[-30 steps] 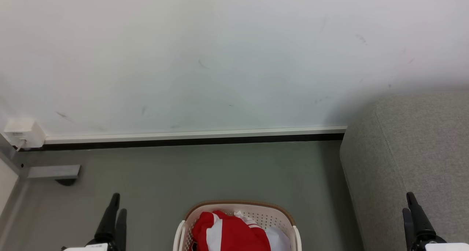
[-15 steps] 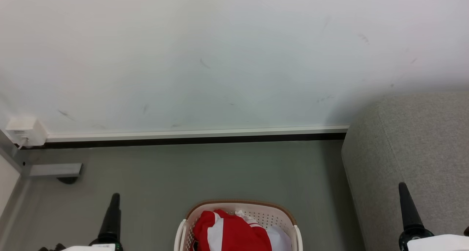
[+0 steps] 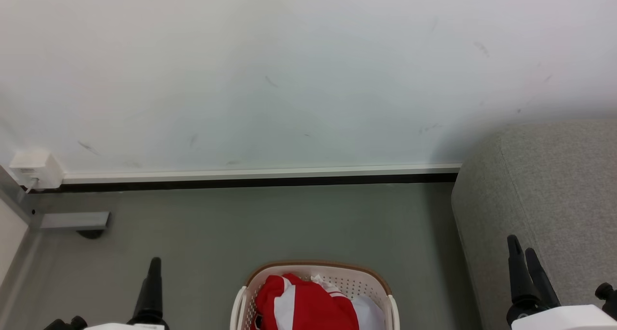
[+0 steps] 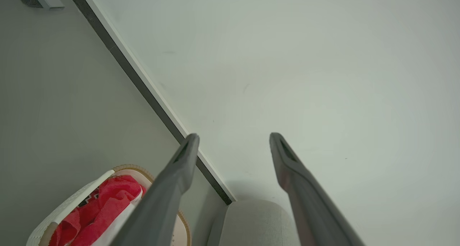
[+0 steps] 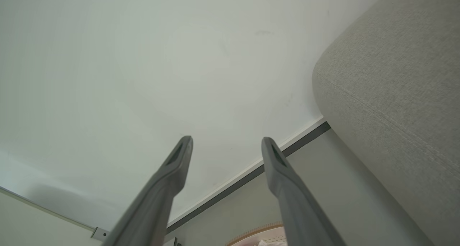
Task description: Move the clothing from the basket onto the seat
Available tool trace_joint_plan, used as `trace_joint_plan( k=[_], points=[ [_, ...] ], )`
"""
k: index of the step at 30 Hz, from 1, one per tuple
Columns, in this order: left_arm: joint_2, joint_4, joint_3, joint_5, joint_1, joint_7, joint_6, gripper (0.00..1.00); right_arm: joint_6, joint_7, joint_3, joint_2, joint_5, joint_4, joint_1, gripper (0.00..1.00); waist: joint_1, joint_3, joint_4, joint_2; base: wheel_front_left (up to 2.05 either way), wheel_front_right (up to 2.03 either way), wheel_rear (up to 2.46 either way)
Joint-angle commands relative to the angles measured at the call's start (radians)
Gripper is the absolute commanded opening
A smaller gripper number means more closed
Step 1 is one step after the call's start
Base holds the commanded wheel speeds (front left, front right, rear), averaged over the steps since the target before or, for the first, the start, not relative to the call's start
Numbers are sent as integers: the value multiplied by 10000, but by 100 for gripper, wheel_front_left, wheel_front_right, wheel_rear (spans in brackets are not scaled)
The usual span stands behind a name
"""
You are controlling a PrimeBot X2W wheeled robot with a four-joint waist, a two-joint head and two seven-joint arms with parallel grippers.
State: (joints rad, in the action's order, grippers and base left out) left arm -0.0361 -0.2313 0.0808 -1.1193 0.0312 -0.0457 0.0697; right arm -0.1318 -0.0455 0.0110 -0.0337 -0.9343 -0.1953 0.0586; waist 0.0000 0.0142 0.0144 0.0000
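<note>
The left end effector hangs left of the basket, fingers spread wide, gripping nothing. The right end effector, right of the basket, is equally wide and empty. Red-and-white clothing lies inside the basket, and the seat stands to the basket's right.

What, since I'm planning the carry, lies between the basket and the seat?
Bare grey floor separates the basket from the seat, per the head view.

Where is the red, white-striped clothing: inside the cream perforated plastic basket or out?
Inside: the red clothing lies bunched within the brown-rimmed basket.
</note>
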Motion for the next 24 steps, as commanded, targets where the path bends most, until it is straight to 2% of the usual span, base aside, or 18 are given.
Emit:
trace_joint_plan(
  k=[1, 24],
  points=[
    [-105, 94, -41, 539, 39, -148, -12, 100, 6, -144, 62, -103, 476, 181, 59, 100, 0, 10, 10, 0, 0, 0, 0],
    [-131, 613, -167, 3973, -192, -830, -194, 100, 10, -838, 520, -140, 3189, 175, -18, 100, 0, 76, 74, 0, 0, 0, 0]
  ],
)
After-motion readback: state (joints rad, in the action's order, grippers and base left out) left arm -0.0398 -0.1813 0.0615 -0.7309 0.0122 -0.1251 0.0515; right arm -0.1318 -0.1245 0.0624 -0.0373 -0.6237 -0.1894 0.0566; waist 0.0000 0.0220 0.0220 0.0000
